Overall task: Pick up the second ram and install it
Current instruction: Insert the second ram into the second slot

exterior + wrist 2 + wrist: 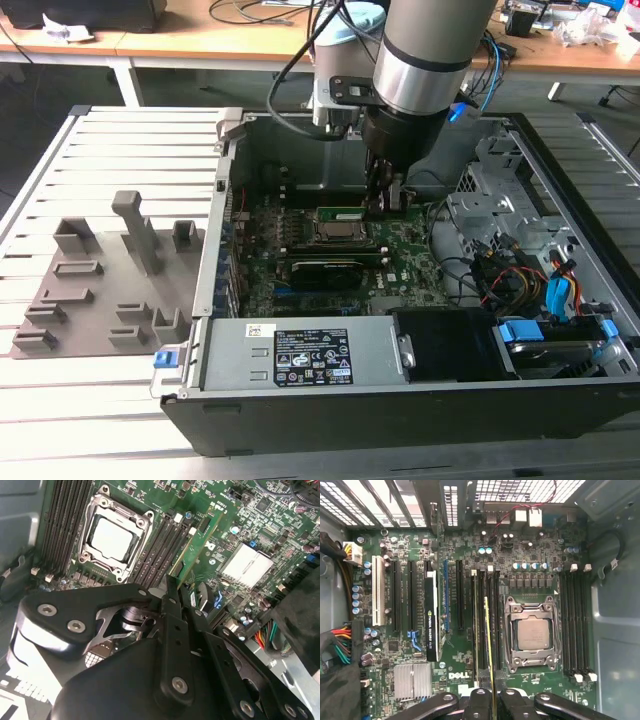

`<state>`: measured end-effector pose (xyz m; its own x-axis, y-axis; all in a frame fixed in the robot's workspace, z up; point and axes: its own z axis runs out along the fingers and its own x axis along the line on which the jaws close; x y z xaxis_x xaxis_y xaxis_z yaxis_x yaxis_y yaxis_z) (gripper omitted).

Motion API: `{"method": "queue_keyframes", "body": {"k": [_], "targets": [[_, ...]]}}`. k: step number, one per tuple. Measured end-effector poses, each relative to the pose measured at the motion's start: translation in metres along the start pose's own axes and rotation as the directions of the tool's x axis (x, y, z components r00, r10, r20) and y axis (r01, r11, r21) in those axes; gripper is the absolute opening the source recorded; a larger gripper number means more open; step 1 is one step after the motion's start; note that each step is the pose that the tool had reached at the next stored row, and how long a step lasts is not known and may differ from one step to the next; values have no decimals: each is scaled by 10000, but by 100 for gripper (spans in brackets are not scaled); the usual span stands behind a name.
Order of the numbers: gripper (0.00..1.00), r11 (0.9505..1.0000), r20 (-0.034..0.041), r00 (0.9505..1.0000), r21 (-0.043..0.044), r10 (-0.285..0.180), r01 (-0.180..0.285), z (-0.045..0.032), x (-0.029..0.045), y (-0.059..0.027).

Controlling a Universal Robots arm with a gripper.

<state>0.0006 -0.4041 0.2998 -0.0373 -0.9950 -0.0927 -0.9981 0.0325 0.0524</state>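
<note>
The second ram (340,213) is a narrow green stick with a pale label, held on edge at one end by my gripper (385,203), which is shut on it. It lies along the black memory slots (479,630) just beside the CPU socket (345,235), inside the open computer case. The first wrist view shows the ram (488,640) edge-on as a thin line running out from the gripper (490,700). In the second wrist view the ram (200,545) slants away from the gripper (175,587) between the slots and a silver heatsink (245,565). I cannot tell whether it sits in a slot.
A wide black card (325,270) stands on the motherboard (400,250) on the near side of the socket. Cables (500,270) and a metal drive cage (500,200) crowd the exterior view's right. The power supply (310,355) lies in front, and a grey fixture tray (100,290) outside the case.
</note>
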Motion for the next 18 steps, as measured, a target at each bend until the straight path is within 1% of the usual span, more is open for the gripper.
{"method": "queue_keyframes", "body": {"k": [4, 6, 7, 9, 10, 11, 13, 14, 15, 17, 18], "targets": [[14, 10000, 1, 10000, 2, 3, -3, 59, 5, 5], [14, 10000, 1, 10000, 0, 0, 0, 94, 8, 24], [14, 10000, 0, 10000, 0, 0, 0, 135, 10, 78], [14, 10000, 0, 10000, 1, 1, -1, 202, -18, 177], [14, 10000, 1, 10000, 1, -1, 1, 223, -32, 199], [14, 10000, -1, 10000, 0, 0, 0, 267, -61, 236], [14, 10000, 2, 10000, 1, 1, -1, 325, -121, 253], [14, 10000, 3, 10000, 1, 0, 0, 372, -152, 266], [14, 10000, -4, 10000, 1, 1, -1, 437, -146, 289], [14, 10000, -19, 10000, 1, 0, 0, 507, -123, 289], [14, 10000, -20, 10000, 1, 1, -1, 528, -112, 288]]}}
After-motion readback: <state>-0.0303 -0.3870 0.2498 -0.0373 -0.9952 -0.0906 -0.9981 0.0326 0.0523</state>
